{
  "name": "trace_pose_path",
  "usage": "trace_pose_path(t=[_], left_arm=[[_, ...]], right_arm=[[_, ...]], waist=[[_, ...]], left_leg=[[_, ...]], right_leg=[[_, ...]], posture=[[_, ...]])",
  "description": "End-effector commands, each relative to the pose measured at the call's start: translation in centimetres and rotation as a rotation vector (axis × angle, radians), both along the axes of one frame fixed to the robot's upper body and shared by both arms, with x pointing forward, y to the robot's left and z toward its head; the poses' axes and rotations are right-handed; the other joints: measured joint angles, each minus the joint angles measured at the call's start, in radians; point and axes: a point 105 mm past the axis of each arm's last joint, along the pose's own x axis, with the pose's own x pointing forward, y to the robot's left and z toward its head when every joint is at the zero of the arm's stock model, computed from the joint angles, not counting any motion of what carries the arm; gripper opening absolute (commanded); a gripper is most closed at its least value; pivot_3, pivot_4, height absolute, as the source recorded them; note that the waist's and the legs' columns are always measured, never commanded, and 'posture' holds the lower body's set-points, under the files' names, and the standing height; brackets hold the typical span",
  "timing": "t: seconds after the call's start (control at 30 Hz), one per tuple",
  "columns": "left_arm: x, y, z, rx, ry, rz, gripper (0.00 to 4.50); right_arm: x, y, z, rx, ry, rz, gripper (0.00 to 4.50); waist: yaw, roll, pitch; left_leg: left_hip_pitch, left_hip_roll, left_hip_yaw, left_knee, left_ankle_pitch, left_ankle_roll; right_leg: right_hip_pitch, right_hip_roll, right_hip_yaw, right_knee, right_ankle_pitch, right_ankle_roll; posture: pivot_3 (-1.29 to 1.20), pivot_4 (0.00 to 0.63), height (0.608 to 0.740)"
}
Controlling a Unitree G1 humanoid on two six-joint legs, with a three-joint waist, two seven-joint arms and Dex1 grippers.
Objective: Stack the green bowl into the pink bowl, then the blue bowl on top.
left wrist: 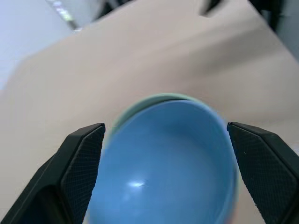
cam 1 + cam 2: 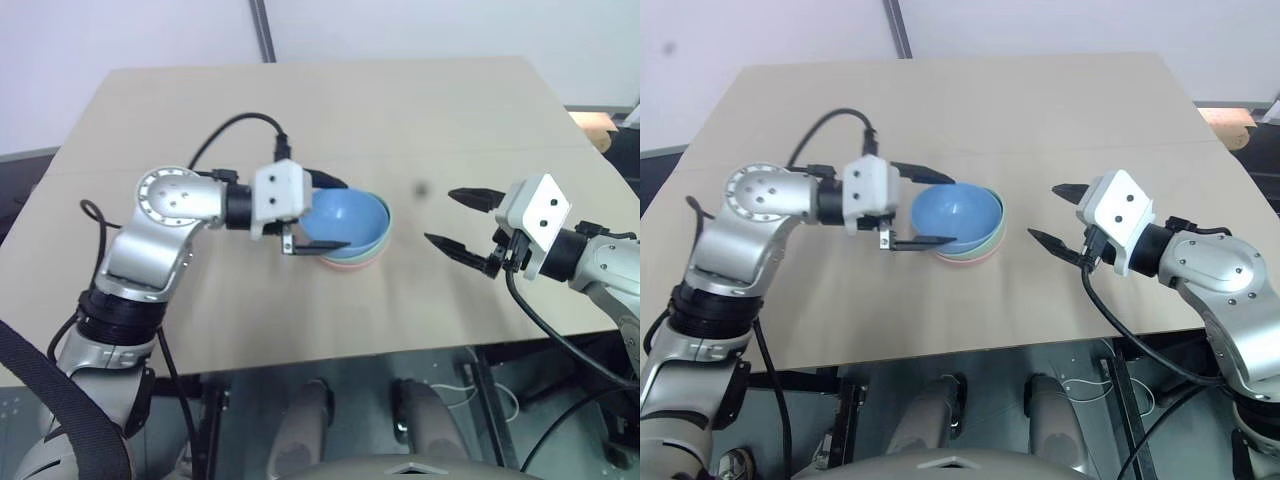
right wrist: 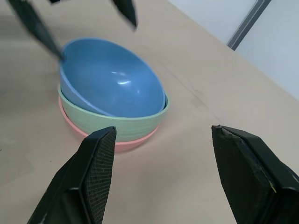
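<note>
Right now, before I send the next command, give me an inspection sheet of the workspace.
Surface: beige table, one small dark spot near the bowls.
Job's things: pink bowl at the bottom, green bowl in it, blue bowl on top and sitting tilted.
Clutter: nothing seen on the table.
Pincers: left pincer open, one finger on each side of the blue bowl's rim; right pincer open and empty, apart from the stack.
Cables: black cable looping over the left wrist; another hanging under the right forearm.
Surroundings: pale wall behind the table, dark floor at the sides, an orange thing past the right edge.
</note>
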Motion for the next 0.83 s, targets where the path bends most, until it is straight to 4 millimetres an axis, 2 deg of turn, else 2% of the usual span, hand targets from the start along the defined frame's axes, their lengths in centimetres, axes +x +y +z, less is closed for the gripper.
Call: trace_pose_path(t=[0.03, 0.2, 0.27, 0.33, 0.4, 0.53, 0.7, 0.83], left_arm=[[-1.3, 2.5, 2.8, -0.171, 0.014, 0.105, 4.49], [-2.9, 6.5, 1.1, -0.255, 0.132, 0.306, 4.49], [-3.9, 8.0, -0.6, -0.287, 0.238, 0.349, 4.50], [-4.8, 8.9, -1.8, -0.312, 0.315, 0.382, 4.50], [-4.5, 10.2, -2.2, -0.309, 0.209, 0.473, 4.50], [-5.3, 12.7, -3.8, -0.355, 0.169, 0.575, 4.50], [-6.2, 14.0, -4.4, -0.326, 0.167, 0.575, 4.50], [-6.8, 13.0, -4.9, -0.289, 0.209, 0.491, 4.50]], right_arm=[[-0.1, -0.1, 0.3, 0.065, 0.008, 0.020, 3.58], [0.2, 0.0, -0.6, 0.089, 0.070, 0.067, 3.58], [0.5, -0.2, -0.9, 0.142, 0.117, 0.081, 4.13], [0.5, -0.3, -1.1, 0.171, 0.162, 0.110, 4.46], [0.9, -1.2, -1.0, 0.155, 0.134, 0.077, 4.46], [0.3, -2.7, -0.8, 0.119, 0.162, 0.073, 4.46], [-1.5, -6.0, -0.5, 0.031, 0.236, 0.032, 4.46], [-2.3, -7.4, -0.7, -0.008, 0.267, 0.004, 4.46]], waist=[[-0.003, 0.000, 0.000], [-0.013, 0.000, 0.000], [-0.014, 0.000, 0.000], [-0.012, 0.000, 0.000], [-0.009, 0.000, 0.000], [-0.002, 0.000, 0.000], [0.016, 0.000, 0.000], [0.016, -0.001, 0.000]], left_leg=[[0.000, 0.000, 0.000, 0.000, 0.000, 0.000], [0.002, 0.000, 0.000, -0.001, 0.000, 0.000], [0.003, 0.000, -0.001, 0.000, 0.000, 0.000], [0.004, 0.000, 0.000, 0.000, 0.000, 0.000], [0.003, 0.000, -0.002, 0.000, 0.000, 0.000], [0.003, 0.000, 0.000, 0.000, 0.000, 0.000], [0.002, 0.000, 0.000, 0.000, 0.000, 0.000], [0.002, 0.000, 0.001, 0.000, -0.001, 0.000]], right_leg=[[0.000, 0.000, 0.000, 0.000, 0.000, 0.001], [0.002, -0.001, 0.000, 0.000, 0.002, 0.003], [0.003, -0.001, 0.000, 0.000, 0.000, -0.001], [0.003, -0.001, 0.000, 0.000, 0.000, -0.001], [0.003, -0.001, -0.002, 0.000, 0.000, -0.001], [0.003, -0.001, 0.000, -0.002, 0.000, -0.001], [0.003, -0.002, -0.001, -0.002, 0.000, -0.001], [0.003, -0.002, 0.000, -0.004, 0.000, -0.001]], posture=[[0.00, 0.150, 0.740], [0.00, 0.150, 0.740], [0.00, 0.150, 0.740], [0.00, 0.150, 0.740], [0.00, 0.150, 0.740], [0.00, 0.150, 0.740], [0.00, 0.150, 0.740], [0.00, 0.150, 0.740]])
